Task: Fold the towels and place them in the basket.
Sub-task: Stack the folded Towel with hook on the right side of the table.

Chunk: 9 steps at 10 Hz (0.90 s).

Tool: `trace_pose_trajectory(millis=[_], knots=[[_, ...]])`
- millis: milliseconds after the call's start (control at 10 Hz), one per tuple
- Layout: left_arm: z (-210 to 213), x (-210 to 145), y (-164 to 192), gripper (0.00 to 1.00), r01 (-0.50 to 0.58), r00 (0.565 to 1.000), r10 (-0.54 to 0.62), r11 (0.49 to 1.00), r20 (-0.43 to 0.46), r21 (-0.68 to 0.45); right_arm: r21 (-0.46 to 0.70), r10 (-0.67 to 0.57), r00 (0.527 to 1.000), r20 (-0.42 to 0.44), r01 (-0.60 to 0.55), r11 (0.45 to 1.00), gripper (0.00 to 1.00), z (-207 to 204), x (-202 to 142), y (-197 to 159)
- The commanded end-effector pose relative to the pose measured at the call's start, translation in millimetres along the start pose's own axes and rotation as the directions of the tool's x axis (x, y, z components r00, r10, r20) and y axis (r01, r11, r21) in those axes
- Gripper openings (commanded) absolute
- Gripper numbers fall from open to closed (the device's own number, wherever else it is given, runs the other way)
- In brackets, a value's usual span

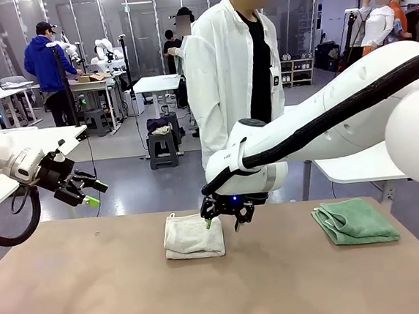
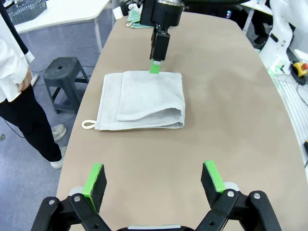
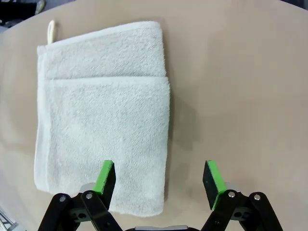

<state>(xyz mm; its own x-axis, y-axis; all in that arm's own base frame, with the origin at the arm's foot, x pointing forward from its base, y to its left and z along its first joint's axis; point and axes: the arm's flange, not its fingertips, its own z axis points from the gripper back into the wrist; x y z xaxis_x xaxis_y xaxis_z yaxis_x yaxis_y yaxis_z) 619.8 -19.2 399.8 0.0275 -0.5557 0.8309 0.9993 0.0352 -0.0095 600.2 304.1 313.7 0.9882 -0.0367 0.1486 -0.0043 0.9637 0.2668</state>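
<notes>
Two glossy white, rounded arms are seen, a black cable running along the right one. Each black claw [image 1: 224,219] is tipped with green pads [image 3: 105,177]; a blue light glows at the right wrist.

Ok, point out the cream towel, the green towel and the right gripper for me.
cream towel [image 1: 193,238], front view, middle of its folded top layer.
green towel [image 1: 355,222], front view, centre of its top face.
right gripper [image 1: 223,223], front view, midway between its open fingertips.
</notes>
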Motion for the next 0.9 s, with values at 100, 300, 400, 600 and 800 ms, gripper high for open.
trace_pose_trajectory(millis=[100, 300, 400, 600, 800], knots=[[0.2, 2.2, -2.2, 1.00, 0.002, 1.000, -0.002, 1.000, -0.004, 0.007, 0.006, -0.049, 0.998, 0.027, 0.048, 0.999, 0.92, -12.2, 7.3, 6.4], [0.2, 2.2, -2.2, 1.00, 0.002, 1.000, -0.002, 1.000, -0.004, 0.007, 0.028, -0.063, 0.998, 0.025, 0.062, 0.998, 0.92, -19.7, 9.7, 7.3], [0.2, 2.2, -2.2, 1.00, 0.002, 1.000, -0.002, 1.000, -0.004, 0.007, 0.030, -0.068, 0.997, 0.025, 0.067, 0.997, 0.92, -23.0, 11.1, 7.9], [0.2, 2.2, -2.2, 1.00, 0.002, 1.000, -0.002, 1.000, -0.004, 0.007, 0.039, -0.067, 0.998, 0.017, 0.066, 0.997, 0.72, -26.0, 13.3, 9.0], [0.2, 2.2, -2.2, 1.00, 0.002, 1.000, -0.002, 1.000, -0.004, 0.007, 0.052, -0.066, 0.998, 0.014, 0.065, 0.997, 0.52, -25.8, 14.4, 8.3]])
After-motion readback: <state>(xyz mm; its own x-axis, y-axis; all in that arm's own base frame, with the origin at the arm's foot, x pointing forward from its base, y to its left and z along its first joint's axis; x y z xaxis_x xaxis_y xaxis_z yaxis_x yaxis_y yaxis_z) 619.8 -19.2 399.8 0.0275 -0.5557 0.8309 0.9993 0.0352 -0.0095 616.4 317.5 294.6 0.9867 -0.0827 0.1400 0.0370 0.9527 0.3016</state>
